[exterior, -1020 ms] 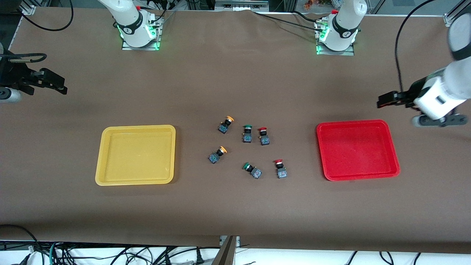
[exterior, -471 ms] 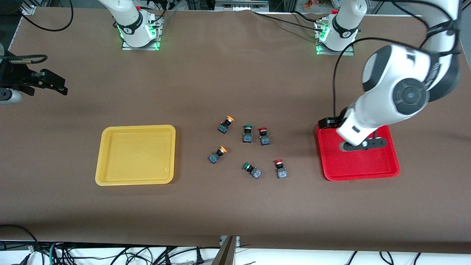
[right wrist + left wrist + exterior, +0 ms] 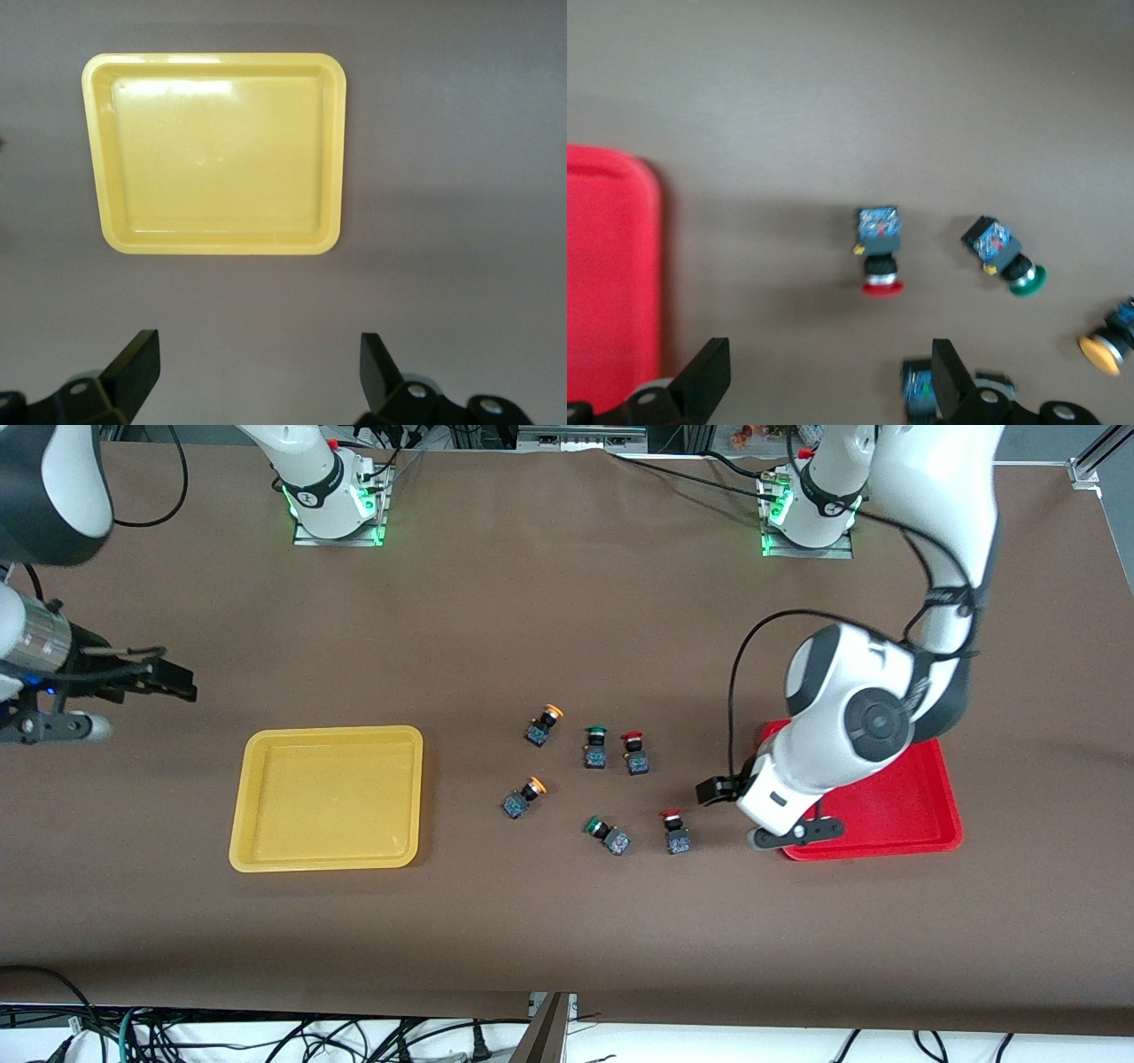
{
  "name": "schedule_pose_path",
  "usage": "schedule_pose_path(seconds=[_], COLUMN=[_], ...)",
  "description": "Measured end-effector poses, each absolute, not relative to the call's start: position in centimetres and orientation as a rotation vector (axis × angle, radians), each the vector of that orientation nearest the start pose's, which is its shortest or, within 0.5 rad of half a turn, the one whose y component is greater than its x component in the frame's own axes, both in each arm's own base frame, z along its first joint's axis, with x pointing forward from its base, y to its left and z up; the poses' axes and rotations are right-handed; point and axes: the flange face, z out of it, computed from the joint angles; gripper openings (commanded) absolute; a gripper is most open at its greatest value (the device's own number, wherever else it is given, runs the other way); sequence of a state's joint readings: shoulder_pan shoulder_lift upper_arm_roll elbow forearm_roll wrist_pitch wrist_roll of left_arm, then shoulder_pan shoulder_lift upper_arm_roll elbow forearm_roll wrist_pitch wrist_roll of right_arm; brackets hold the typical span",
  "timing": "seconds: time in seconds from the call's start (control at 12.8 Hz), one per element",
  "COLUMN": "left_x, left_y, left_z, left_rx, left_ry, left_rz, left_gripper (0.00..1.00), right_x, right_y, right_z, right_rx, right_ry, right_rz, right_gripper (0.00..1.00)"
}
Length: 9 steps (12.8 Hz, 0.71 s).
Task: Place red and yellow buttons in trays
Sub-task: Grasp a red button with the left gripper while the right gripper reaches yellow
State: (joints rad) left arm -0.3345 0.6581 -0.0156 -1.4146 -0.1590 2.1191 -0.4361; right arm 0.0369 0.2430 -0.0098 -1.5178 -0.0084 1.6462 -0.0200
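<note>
Two red-capped buttons point(image 3: 633, 751) point(image 3: 675, 830) and two yellow-capped buttons point(image 3: 545, 724) point(image 3: 524, 795) lie on the table between the yellow tray point(image 3: 328, 797) and the red tray point(image 3: 886, 806). My left gripper point(image 3: 711, 790) hangs open over the table between the red tray's edge and the red button nearer the front camera. In the left wrist view that red button point(image 3: 879, 248) lies on its side, apart from the open left gripper point(image 3: 828, 390), beside the red tray point(image 3: 611, 283). My right gripper point(image 3: 177, 682) is open over bare table at the right arm's end, with the empty yellow tray point(image 3: 213, 150) in its wrist view.
Two green-capped buttons point(image 3: 595, 746) point(image 3: 607, 834) lie among the others; one green button point(image 3: 1005, 257) shows beside the red one. The left arm's elbow covers part of the red tray. Both trays hold nothing that I can see.
The left arm swung in from the table's end, crossed over the red tray and came down beside the nearer red button. The right gripper shifted toward the yellow tray. Both stayed open.
</note>
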Motion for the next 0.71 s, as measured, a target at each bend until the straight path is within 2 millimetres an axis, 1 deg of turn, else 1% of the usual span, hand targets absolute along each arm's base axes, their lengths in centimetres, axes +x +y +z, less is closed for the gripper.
schedule_pose_path(seconds=[0.08, 0.16, 0.31, 0.39, 0.47, 0.63, 0.71], left_x=[68.6, 68.7, 68.7, 68.7, 68.7, 68.5, 68.4], left_y=[-26.4, -27.2, -28.2, -28.5, -28.8, -29.2, -29.4], left_z=[29.3, 26.9, 22.6, 21.0, 19.9, 18.7, 18.4], left_rx=[-3.287, -3.286, -3.280, -3.279, -3.279, -3.276, -3.273], left_ry=[-0.290, -0.298, -0.299, -0.298, -0.294, -0.286, -0.282], left_rz=[-0.008, -0.017, -0.012, -0.017, -0.019, -0.014, -0.009], left_gripper=[1.00, 1.00, 1.00, 1.00, 1.00, 1.00, 0.87], right_x=[63.3, 64.2, 65.7, 66.0, 66.0, 65.2, 64.6], right_y=[3.2, 5.5, 11.8, 15.3, 18.7, 25.2, 28.2], right_z=[49.3, 47.3, 42.7, 40.4, 38.5, 35.2, 33.7], right_rx=[-3.147, -3.152, -3.157, -3.151, -3.140, -3.093, -3.056], right_ry=[-0.085, -0.042, 0.130, 0.216, 0.315, 0.550, 0.654], right_rz=[0.183, 0.167, 0.109, 0.078, 0.047, -0.003, -0.033], right_gripper=[1.00, 1.00, 1.00, 1.00, 1.00, 1.00, 1.00])
